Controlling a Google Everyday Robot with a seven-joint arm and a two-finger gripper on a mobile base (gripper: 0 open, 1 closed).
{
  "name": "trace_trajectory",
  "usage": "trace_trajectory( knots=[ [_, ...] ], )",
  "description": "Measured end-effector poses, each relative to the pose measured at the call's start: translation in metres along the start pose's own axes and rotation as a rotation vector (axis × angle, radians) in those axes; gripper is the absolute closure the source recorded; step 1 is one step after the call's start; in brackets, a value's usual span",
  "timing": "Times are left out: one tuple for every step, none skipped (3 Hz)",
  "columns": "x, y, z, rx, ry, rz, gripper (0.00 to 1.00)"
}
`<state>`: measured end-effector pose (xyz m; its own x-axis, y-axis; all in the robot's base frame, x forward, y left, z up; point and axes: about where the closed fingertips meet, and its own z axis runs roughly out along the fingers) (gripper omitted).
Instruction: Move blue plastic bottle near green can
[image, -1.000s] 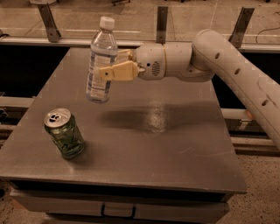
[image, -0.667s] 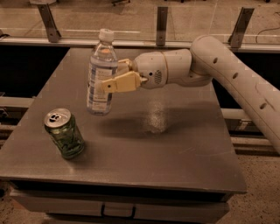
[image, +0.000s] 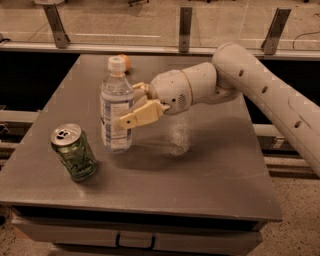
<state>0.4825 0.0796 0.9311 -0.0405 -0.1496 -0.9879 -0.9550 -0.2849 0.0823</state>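
Note:
The blue plastic bottle (image: 116, 107) is clear with a white cap and a white-blue label. It stands upright with its base at or just above the grey table (image: 200, 170), left of centre. My gripper (image: 131, 106) is opening at the bottle's middle, reaching in from the right on the white arm (image: 250, 85). The green can (image: 74, 152), with a silver top and pull tab, stands a little tilted at the front left, just left of and in front of the bottle, a small gap apart.
A small orange object (image: 125, 60) lies at the table's far edge behind the bottle. A metal railing with posts (image: 185, 30) runs behind the table. A drawer handle (image: 135, 241) shows under the front edge.
The gripper has carried the bottle down and toward the front left, closer to the green can. The can has not moved.

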Motion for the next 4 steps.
trace_trajectory(
  knots=[
    [0.012,0.007,0.011,-0.049,0.046,-0.03,0.59],
    [0.021,0.01,0.021,-0.086,0.075,-0.044,0.36],
    [0.025,0.014,0.028,-0.109,0.093,-0.051,0.12],
    [0.028,0.016,0.031,-0.116,0.104,-0.053,0.0]
  ],
)
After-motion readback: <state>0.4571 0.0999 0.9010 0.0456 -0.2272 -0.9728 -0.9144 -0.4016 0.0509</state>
